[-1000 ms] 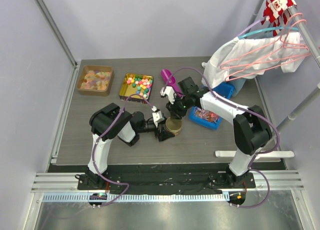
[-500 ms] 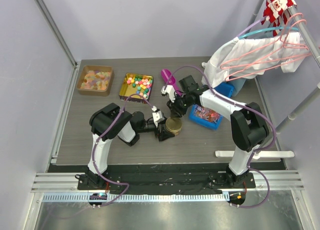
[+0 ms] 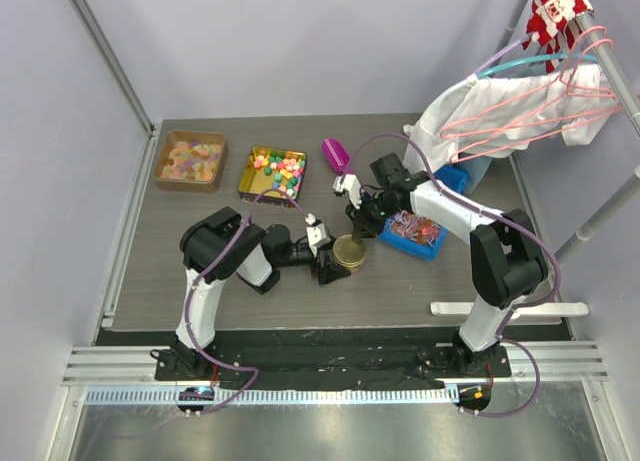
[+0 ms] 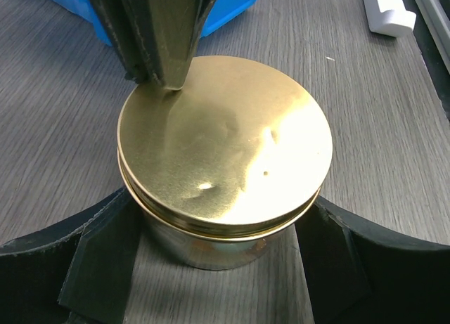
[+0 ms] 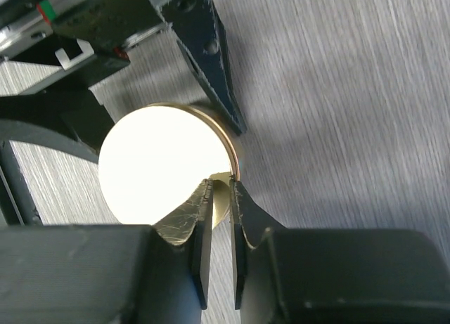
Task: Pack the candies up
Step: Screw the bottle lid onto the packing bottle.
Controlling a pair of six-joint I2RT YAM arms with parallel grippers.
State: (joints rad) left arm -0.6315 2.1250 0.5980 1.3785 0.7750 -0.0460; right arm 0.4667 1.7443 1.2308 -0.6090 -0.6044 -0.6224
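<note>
Candies (image 3: 190, 161) sit in brown tray (image 3: 163, 177) at far-left back of table, well apart from the action. None packed yet by the look of it, since the lid is on.

Next right is the gold tray (image 3: 246, 188) of coloured balls. Untouched, not at risk.

L gripper (image 4: 221, 264) has fingers spread wide, hugging the gold tin (image 3: 348, 253) body from both sides. Reads as a hold. Walls are smooth metal, so the tin could spin or slide out if it's yanked.

Lid (image 4: 225, 134) sits flat on the tin.

R gripper (image 5: 221, 187) has fingers nearly together, touching the top of the lid at one spot near the edge.

Risks imo:
- There's no bite on the rim, so the tips may skid off the lip.
- A one-sided pull could cock the lid and jam it.
- If the fit is tight, the whole tin comes up or tips.
- A sudden release could fling the lid toward the blue bin (image 3: 386, 243) just beside it.
</note>
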